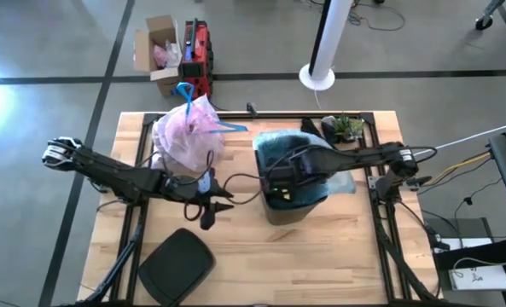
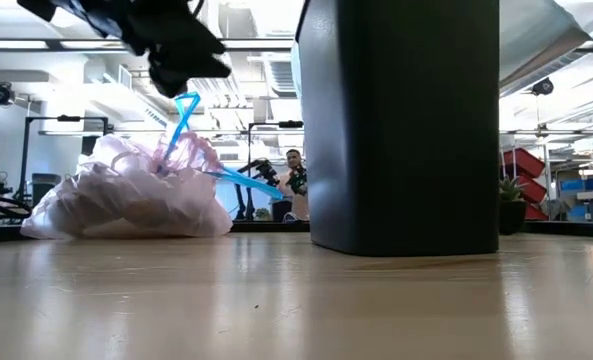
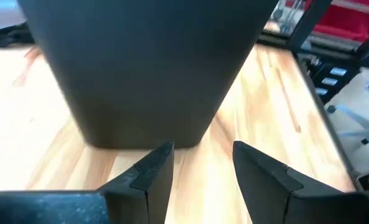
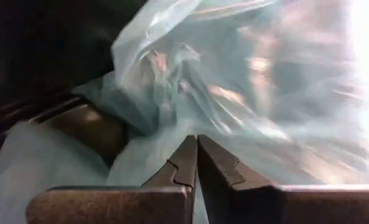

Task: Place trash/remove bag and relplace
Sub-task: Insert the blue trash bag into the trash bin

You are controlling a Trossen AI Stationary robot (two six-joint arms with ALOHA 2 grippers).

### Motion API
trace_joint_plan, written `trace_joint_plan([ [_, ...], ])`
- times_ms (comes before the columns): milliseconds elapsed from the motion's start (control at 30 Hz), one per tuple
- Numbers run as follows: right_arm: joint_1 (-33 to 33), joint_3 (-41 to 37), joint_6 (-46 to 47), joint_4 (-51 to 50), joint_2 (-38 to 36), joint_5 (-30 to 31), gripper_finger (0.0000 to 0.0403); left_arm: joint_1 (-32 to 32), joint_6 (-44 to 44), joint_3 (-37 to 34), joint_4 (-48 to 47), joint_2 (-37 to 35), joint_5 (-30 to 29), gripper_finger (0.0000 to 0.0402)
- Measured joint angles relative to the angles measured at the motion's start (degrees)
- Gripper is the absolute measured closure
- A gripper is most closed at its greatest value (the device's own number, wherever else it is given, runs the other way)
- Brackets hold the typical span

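Note:
The full pinkish-white bag (image 1: 189, 132) sits on its bottom on the table's far left part, tied shut, its blue drawstring loop (image 2: 184, 110) sticking up. The black bin (image 1: 297, 207) stands upright at the table's middle. A light blue plastic bag (image 1: 274, 141) lies over its far rim and hangs inside. My left gripper (image 1: 212, 211) is open, raised above the table just left of the bin (image 3: 147, 62), and touches nothing. My right gripper (image 4: 195, 140) is shut, reaching from the right down into the bin's mouth. No loose trash pieces show. My right gripper has its shut fingertips (image 4: 187, 155) against the crumpled light blue plastic (image 4: 234, 93) inside the bin, slanting down from the table's right side. Whether a layer of the film is caught between the fingers, I cannot tell.
A black lid (image 1: 176, 264) lies flat near the table's near left edge. A small potted plant (image 1: 346, 128) stands at the far right corner. A cardboard box (image 1: 159, 51) and a red case (image 1: 197, 55) sit on the floor beyond the far edge. A person (image 2: 296, 175) sits far behind.

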Motion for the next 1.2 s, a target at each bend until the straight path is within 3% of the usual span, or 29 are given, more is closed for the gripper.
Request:
trace_joint_plan([
  [100,1.6,4.1,-0.3,-5.6,-0.6,3.9,0.0403,0.0,0.1,-0.3,-2.9,-1.4,-0.1,0.0255],
  [200,2.6,5.6,0.8,-10.5,-0.6,12.0,0.0403,0.0,0.2,-0.3,-4.4,-1.8,-0.6,0.0258],
  [367,1.5,3.5,8.0,-9.9,-0.7,19.6,0.0403,0.1,0.3,-0.3,-4.1,-1.9,-1.0,0.026],
  [467,-0.1,-0.4,12.1,-9.5,0.1,20.5,0.0403,0.0,0.2,-0.3,-4.1,-2.0,-1.0,0.0258],
  [733,-0.5,-6.6,14.8,-0.7,0.4,13.6,0.0403,-0.2,-0.3,-0.3,-4.7,-3.7,-1.2,0.0248],
  [967,1.6,0.9,4.3,1.6,-0.7,5.5,0.0403,-0.1,0.4,-0.3,-6.0,-5.1,-4.9,0.0245],
  [1100,1.4,2.3,3.1,1.6,-4.0,5.4,0.0402,-0.1,1.9,-0.3,-5.8,-6.7,-7.5,0.0231],
  [1200,0.4,2.0,3.0,1.9,-7.4,0.8,0.0386,0.3,2.1,-0.3,-5.7,-7.2,-7.6,0.0213],
])
